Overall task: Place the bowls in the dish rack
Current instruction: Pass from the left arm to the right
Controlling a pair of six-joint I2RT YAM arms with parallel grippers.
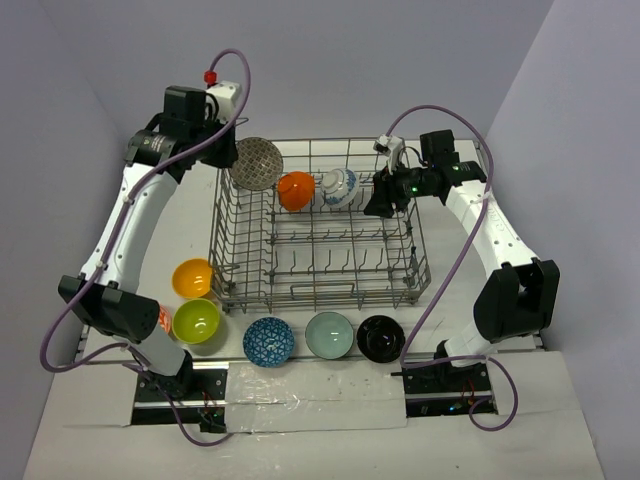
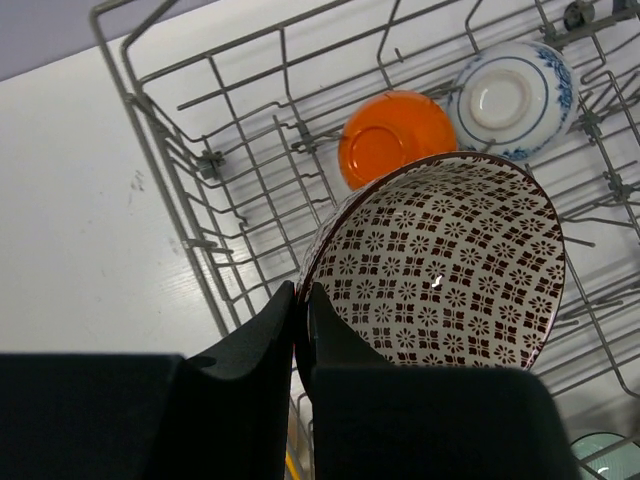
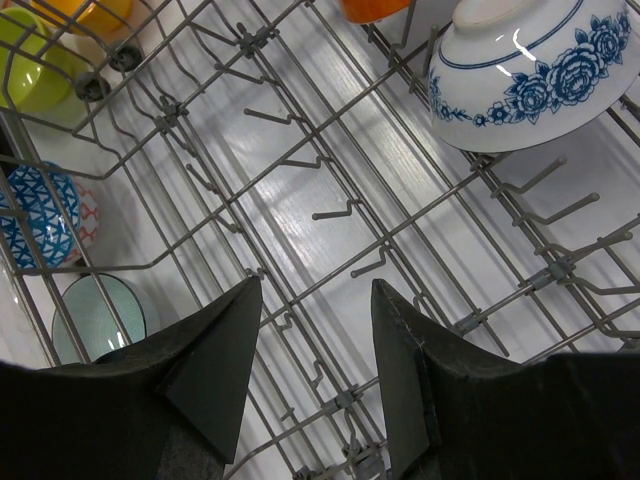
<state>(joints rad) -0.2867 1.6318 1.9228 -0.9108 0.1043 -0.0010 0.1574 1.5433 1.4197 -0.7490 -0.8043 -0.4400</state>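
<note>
The grey wire dish rack (image 1: 316,290) stands mid-table. An orange bowl (image 1: 296,190) and a white bowl with blue flowers (image 1: 338,187) stand on edge in its back row; both show in the left wrist view, orange (image 2: 397,137) and white (image 2: 512,95). My left gripper (image 2: 301,295) is shut on the rim of a brown-and-white patterned bowl (image 2: 450,265), held above the rack's back left corner (image 1: 255,163). My right gripper (image 3: 315,290) is open and empty over the rack's right side (image 1: 385,205), beside the blue-flowered bowl (image 3: 525,75).
In front of and left of the rack stand a yellow bowl (image 1: 194,278), a lime green bowl (image 1: 197,321), a blue-patterned bowl (image 1: 268,341), a pale teal bowl (image 1: 329,334) and a black bowl (image 1: 380,338). Pale grey walls close in the sides.
</note>
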